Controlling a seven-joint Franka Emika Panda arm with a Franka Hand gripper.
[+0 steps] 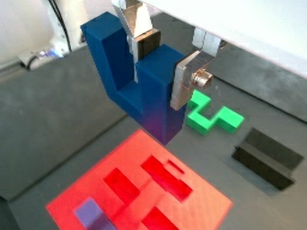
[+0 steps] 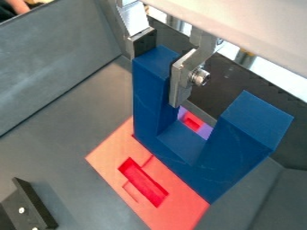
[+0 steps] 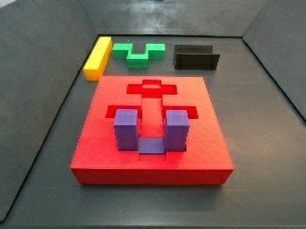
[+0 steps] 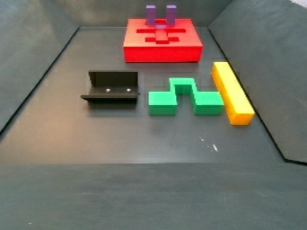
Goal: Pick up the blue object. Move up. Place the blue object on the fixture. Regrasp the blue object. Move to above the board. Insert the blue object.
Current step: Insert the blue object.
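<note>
In both wrist views my gripper (image 1: 160,67) (image 2: 162,63) is shut on one prong of the dark-blue U-shaped object (image 1: 138,90) (image 2: 168,112). It holds the object in the air, and the object's lower part hangs over the red board (image 1: 120,180) (image 2: 114,148). The board's cut-out recesses show under it. The black fixture (image 1: 267,157) (image 2: 30,208) stands empty on the floor beside the board. In both side views the board (image 3: 107,152) (image 4: 180,52) and the fixture (image 3: 196,58) (image 4: 111,90) show. The gripper and the blue object are out of view there.
A purple U-shaped block (image 3: 149,131) (image 4: 160,13) sits in the board with its prongs up. A green notched block (image 1: 214,115) (image 3: 138,52) (image 4: 182,97) and a yellow bar (image 3: 97,57) (image 4: 232,92) lie on the grey floor near the fixture. Sloped grey walls ring the floor.
</note>
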